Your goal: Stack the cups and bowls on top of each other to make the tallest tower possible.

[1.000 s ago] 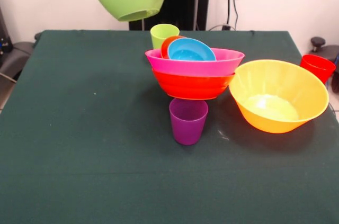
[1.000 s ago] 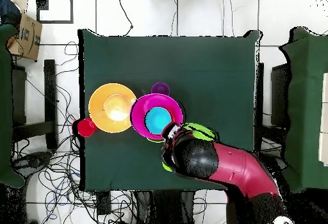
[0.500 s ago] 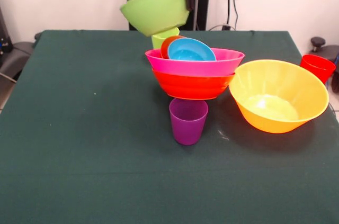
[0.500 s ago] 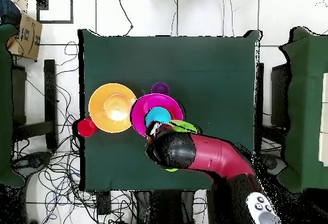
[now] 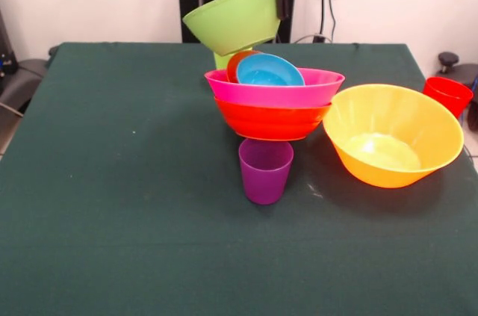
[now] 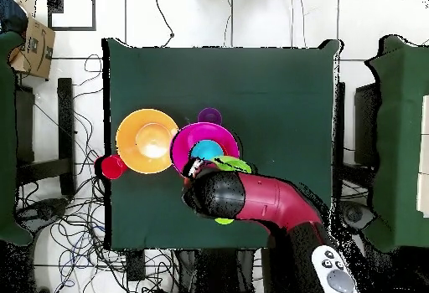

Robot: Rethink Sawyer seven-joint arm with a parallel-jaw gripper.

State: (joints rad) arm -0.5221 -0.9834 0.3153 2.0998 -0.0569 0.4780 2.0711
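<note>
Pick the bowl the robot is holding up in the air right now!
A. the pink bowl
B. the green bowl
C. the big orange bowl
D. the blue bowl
B: the gripper pinches the rim of the green bowl, tilted above the pink bowl.

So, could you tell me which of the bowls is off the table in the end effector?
The lime green bowl, tilted in the end effector above the pink bowl; the others are stacked or on the table.
</note>
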